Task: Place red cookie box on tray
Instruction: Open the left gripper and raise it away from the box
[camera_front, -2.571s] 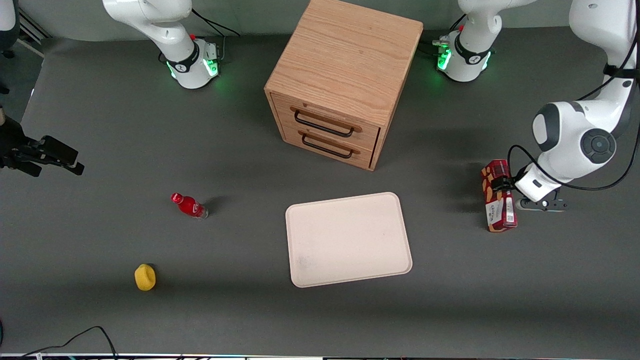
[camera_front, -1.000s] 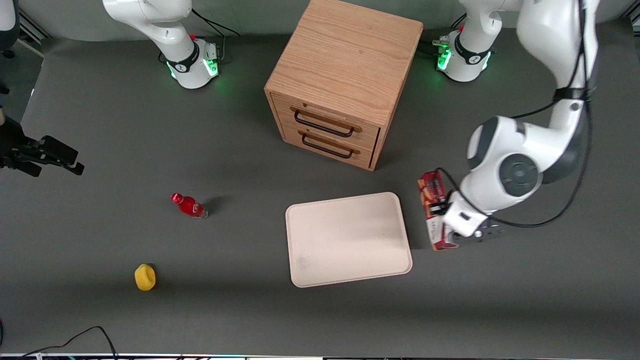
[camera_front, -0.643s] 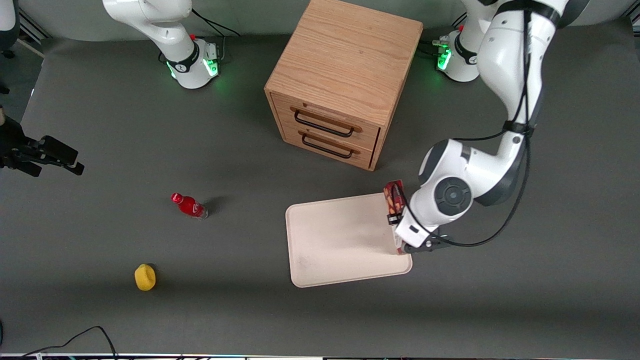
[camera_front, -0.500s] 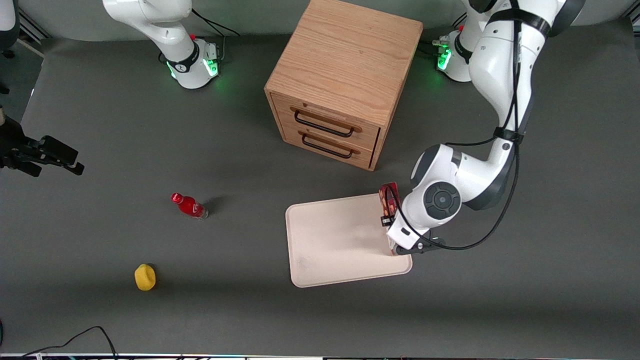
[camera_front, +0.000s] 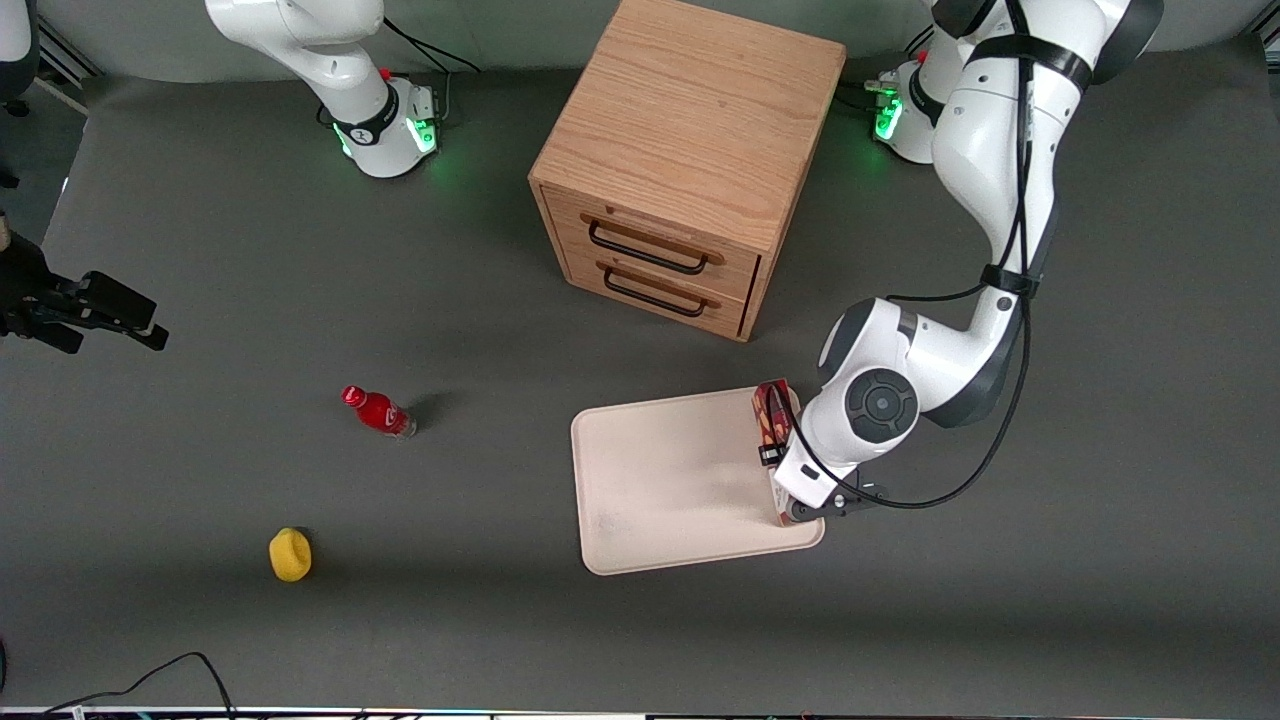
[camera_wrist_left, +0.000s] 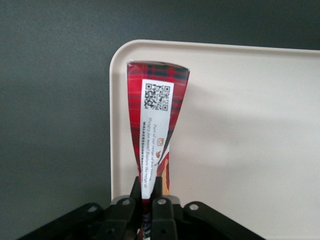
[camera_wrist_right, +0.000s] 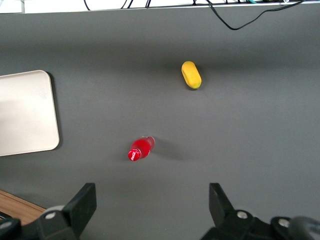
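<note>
**Bystanders on the grey table**

A wooden two-drawer cabinet stands on the dark grey table, its two drawers fitted with black handles and facing the front camera. A small red bottle lies toward the parked arm's end of the table. A yellow lemon-like object lies near it, closer to the front camera. A black cable curls at the table's nearest edge.

White rounded arm links with dark grey joint caps. Black cable looped alongside; green-lit base. Black gripper, small screws.
</note>
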